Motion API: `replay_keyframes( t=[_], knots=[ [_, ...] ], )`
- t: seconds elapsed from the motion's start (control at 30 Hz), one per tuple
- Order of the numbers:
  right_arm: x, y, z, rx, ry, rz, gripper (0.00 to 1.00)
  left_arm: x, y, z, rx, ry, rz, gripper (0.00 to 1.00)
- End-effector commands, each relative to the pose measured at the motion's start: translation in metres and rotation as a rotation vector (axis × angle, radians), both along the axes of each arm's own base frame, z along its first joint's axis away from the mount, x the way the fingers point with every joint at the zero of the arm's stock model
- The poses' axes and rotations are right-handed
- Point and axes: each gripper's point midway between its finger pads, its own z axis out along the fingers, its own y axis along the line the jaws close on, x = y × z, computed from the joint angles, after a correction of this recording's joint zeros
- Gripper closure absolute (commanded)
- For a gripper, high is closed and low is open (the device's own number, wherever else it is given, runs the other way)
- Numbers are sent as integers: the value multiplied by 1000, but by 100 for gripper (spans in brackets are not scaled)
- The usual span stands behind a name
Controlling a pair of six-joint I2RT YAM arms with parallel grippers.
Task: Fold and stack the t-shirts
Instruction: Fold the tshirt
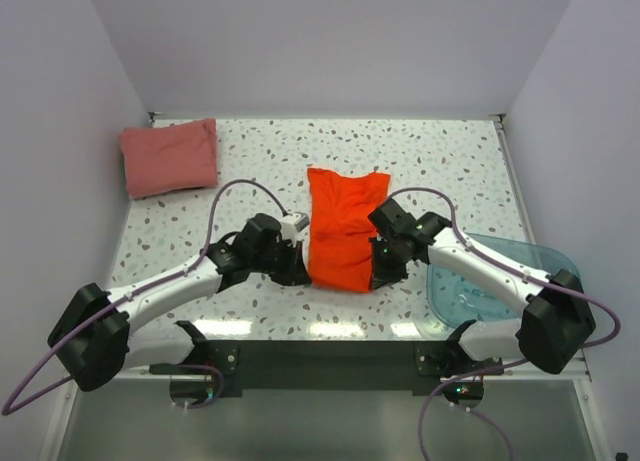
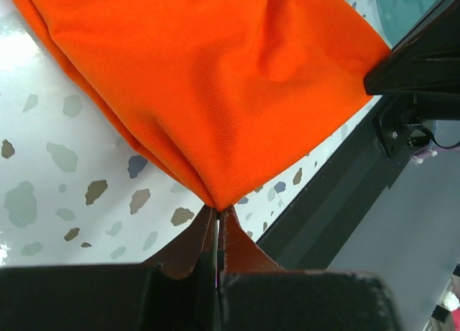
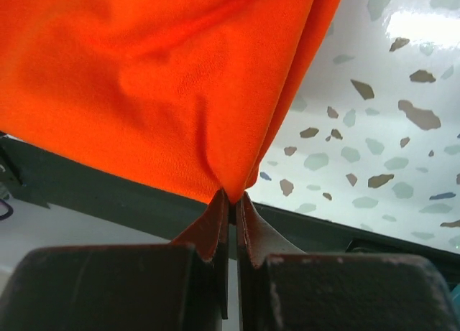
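Observation:
The bright orange-red t-shirt (image 1: 342, 226) lies partly folded lengthwise in the middle of the table. My left gripper (image 1: 300, 274) is shut on its near left corner, which shows as pinched cloth (image 2: 215, 94) in the left wrist view. My right gripper (image 1: 381, 276) is shut on its near right corner, seen as cloth (image 3: 158, 80) in the right wrist view. Both corners are held just above the table near its front edge. The dusty pink-red t-shirt (image 1: 169, 156) lies folded at the far left corner.
A translucent blue plastic tub (image 1: 490, 281) stands at the near right, under my right arm. The black front edge of the table (image 1: 320, 351) runs a little nearer to me than both grippers. Walls close in the far, left and right sides.

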Motion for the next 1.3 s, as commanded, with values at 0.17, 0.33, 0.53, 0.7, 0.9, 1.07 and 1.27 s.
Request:
replay_keyframes(
  t=[0.17,0.33,0.53,0.7,0.9,1.07,1.27],
  knots=[
    [-10,-3,40,21,-24,-28,100,-3,-2,35,-23,-38,-22,100],
    [6,-1,60,11,-83,-48,100,18,-14,70,-56,-101,5,100],
    [39,6,79,-13,-183,-76,100,41,-25,85,-53,-150,34,100],
    [71,3,88,-45,-255,-118,100,67,-32,90,-40,-195,76,100],
    [114,-8,104,-6,-310,-179,100,106,-35,98,-60,-227,118,100],
    [137,-10,108,-20,-317,-153,100,133,-35,113,-72,-257,136,100],
    [161,-11,118,-22,-342,-149,100,153,-36,126,-86,-278,135,100]
  ],
)
